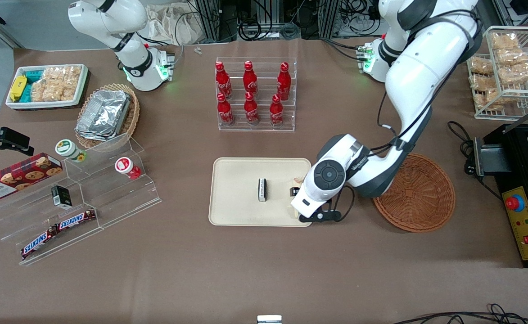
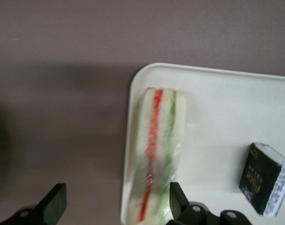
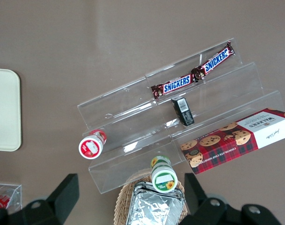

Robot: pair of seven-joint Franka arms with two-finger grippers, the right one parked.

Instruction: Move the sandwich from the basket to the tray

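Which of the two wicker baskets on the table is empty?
The reddish-brown round basket beside the tray, under the working arm; the paler one holds foil packets. The end effector hovers open over the sandwich on the tray.

sandwich (image 1: 297, 182) mostly hidden under arm in front view, tool (image 2: 116, 204) fingertips only, rest cut off by frame edge

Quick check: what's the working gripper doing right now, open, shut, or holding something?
Left gripper: open, holding nothing, hovering over the sandwich, which lies on the tray at its edge nearest the basket.
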